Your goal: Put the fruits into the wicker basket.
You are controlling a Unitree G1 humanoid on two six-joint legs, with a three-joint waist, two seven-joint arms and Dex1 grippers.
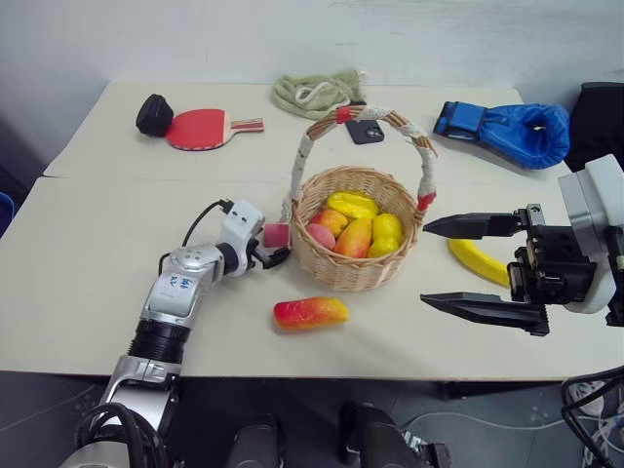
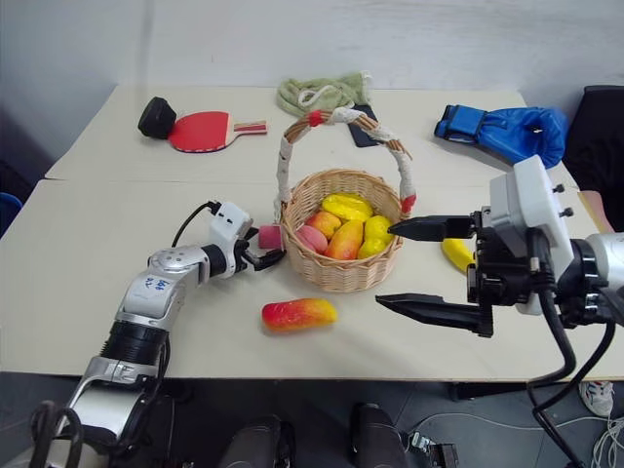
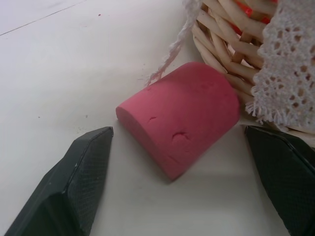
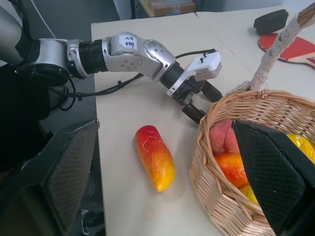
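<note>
Left wrist view shows the left gripper [image 3: 179, 162] with fingers spread wide around a pink block [image 3: 182, 118] that touches the wicker basket [image 1: 356, 268]; nothing is pinched. Several fruits [image 1: 356, 226] already lie in the basket. The mango [image 1: 310, 312] lies on the table near the basket's front, the banana [image 1: 478, 261] to its right. The right gripper [image 1: 483, 268] hangs open above the banana. Both fruits look light, stiff and smooth, so I would grasp them across the middle.
</note>
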